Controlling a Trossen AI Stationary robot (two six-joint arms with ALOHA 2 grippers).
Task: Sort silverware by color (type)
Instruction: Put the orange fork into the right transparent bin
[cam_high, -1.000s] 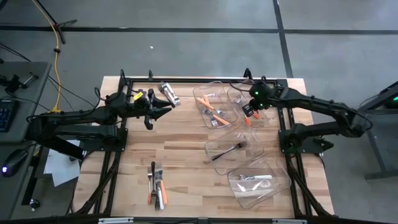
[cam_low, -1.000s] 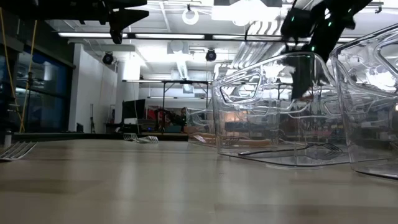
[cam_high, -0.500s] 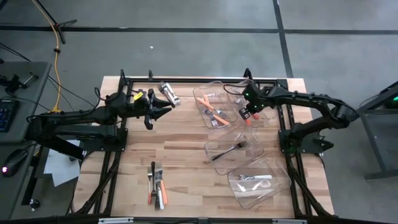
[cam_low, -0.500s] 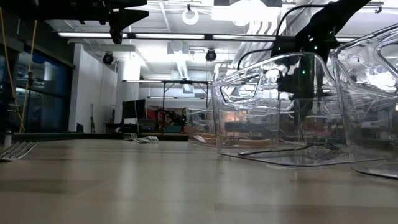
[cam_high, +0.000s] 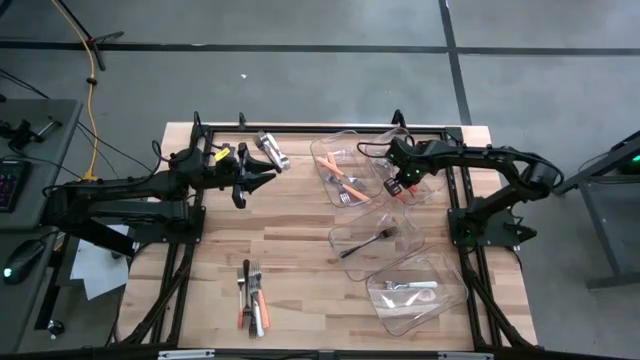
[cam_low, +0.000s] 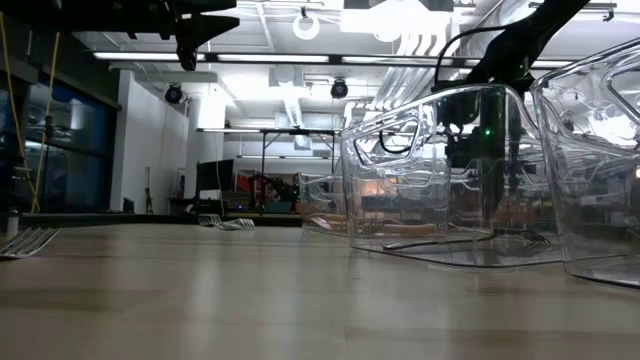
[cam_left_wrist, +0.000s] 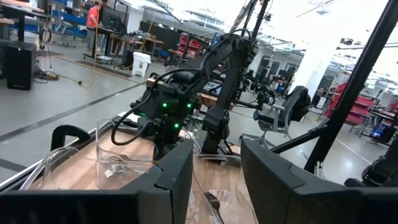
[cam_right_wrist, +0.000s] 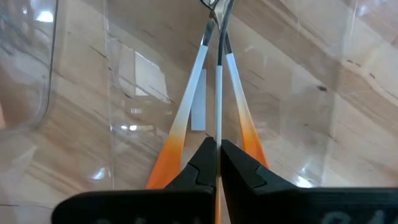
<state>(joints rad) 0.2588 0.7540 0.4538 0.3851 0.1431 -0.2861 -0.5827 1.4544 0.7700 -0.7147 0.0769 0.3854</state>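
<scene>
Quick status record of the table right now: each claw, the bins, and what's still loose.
right claw: shut on orange-handled piece, over the back bin
left claw: holds nothing visible, raised over the table's back left
orange bin: orange-handled pieces
middle bin: dark fork
front bin: white-handled pieces
loose pile: front left, unsorted

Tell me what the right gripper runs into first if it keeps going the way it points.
The right gripper, shut on an orange-handled utensil, points down into a clear bin. It would likely meet that bin's floor first, though depth is hard to judge.
</scene>
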